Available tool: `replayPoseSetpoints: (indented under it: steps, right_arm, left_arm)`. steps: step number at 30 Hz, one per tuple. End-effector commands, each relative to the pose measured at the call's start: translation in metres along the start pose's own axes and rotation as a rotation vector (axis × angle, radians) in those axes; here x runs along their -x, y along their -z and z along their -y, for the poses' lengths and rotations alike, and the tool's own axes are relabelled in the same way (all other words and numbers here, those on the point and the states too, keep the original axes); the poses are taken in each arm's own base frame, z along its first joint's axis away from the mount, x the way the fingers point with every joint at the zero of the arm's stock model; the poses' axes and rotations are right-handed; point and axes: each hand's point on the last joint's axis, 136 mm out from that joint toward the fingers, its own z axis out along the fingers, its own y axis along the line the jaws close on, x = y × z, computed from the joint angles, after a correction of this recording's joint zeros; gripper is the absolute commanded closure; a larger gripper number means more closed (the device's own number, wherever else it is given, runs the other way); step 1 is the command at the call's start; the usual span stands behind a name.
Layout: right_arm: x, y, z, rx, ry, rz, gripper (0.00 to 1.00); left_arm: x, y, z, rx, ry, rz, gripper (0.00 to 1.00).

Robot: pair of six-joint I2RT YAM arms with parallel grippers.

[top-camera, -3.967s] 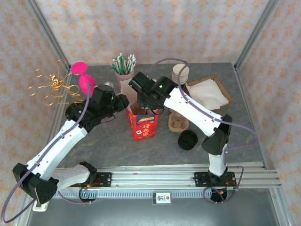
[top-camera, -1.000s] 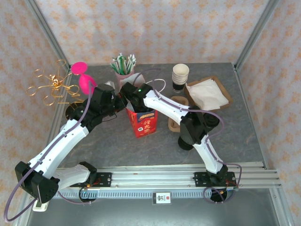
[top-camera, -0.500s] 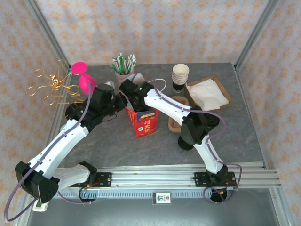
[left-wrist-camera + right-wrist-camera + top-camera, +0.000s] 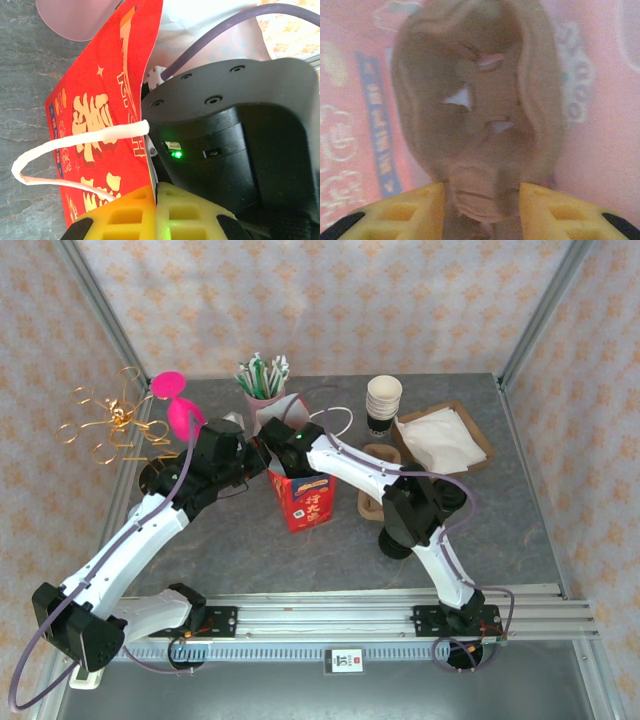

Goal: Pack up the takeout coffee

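**Ana:** Red paper bag [image 4: 303,502] standing mid-table, with gold Chinese characters down its side. I can't read them.

**Ben:** Any handle?

**Ana:** A white cord handle [image 4: 65,150] loops off the left side. The left gripper [image 4: 155,202] has its yellow fingers pressed together on the bag's rim.

**Ben:** What's inside?

**Ana:** A brown moulded-pulp cup carrier [image 4: 475,100], rough and full of holes, against the pink-lit wall. The right gripper [image 4: 482,200] is down in the bag, fingers apart, with the carrier's end between them. I can't tell if they grip it.

**Ben:** And behind?

**Ana:** Stacked paper cups [image 4: 384,398], and white napkins [image 4: 435,440] in a brown tray [image 4: 478,433].
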Motion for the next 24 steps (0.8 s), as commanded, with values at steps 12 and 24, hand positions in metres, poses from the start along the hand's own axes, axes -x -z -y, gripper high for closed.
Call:
replayPoseSetpoints:
  steps: [12,24]
  right_arm:
    - [0.030,0.055,0.016,-0.050,-0.021,0.176,0.58]
    - [0.015,0.014,0.024,-0.097,-0.022,0.123,0.56]
  left_arm:
    - [0.001,0.001,-0.007,0.016,-0.015,0.003,0.93]
    - [-0.003,0.000,-0.010,0.021,-0.022,-0.008,1.00]
